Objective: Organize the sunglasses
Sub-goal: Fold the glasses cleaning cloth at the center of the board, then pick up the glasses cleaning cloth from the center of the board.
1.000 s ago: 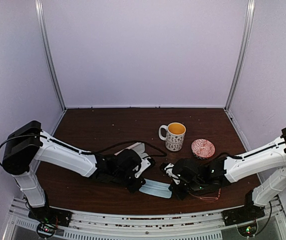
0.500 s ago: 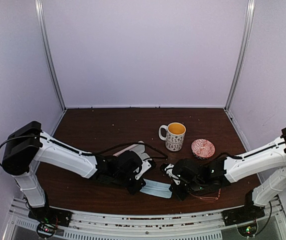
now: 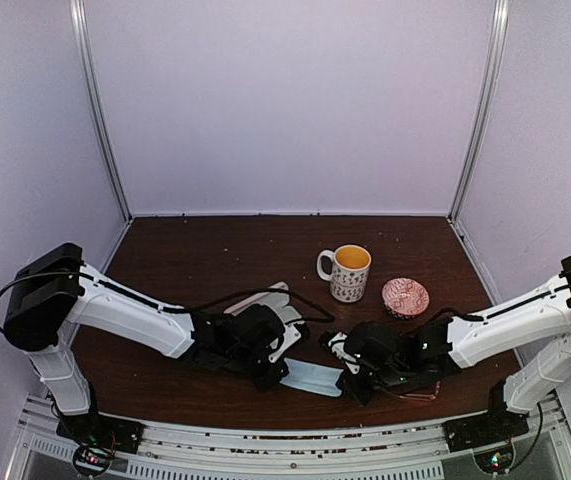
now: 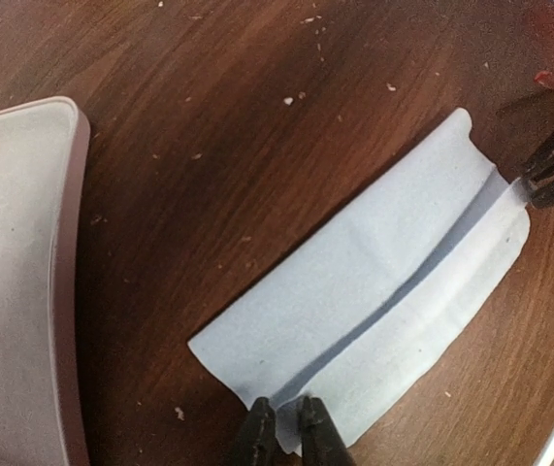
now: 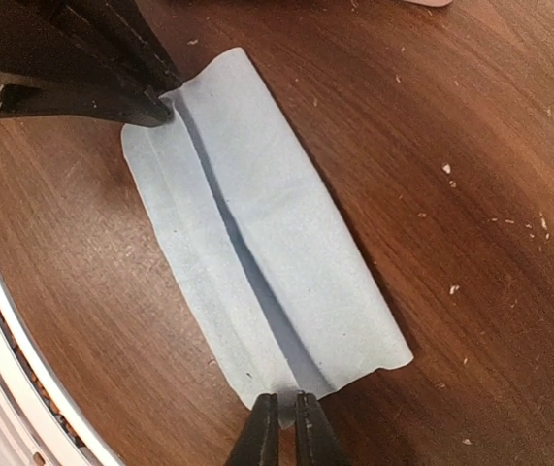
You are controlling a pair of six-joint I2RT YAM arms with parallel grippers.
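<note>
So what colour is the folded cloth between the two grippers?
The folded rectangular cloth is plain light blue, no pattern; the right wrist view shows it best.

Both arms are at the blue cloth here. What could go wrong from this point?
The left gripper and right gripper sit at opposite ends of the crease in the folded cloth; whether they pinch it is unclear. Lifting off unevenly could drag the fold open. The sunglasses lie close under the right arm; a low sweep might bend their thin frame.
</note>
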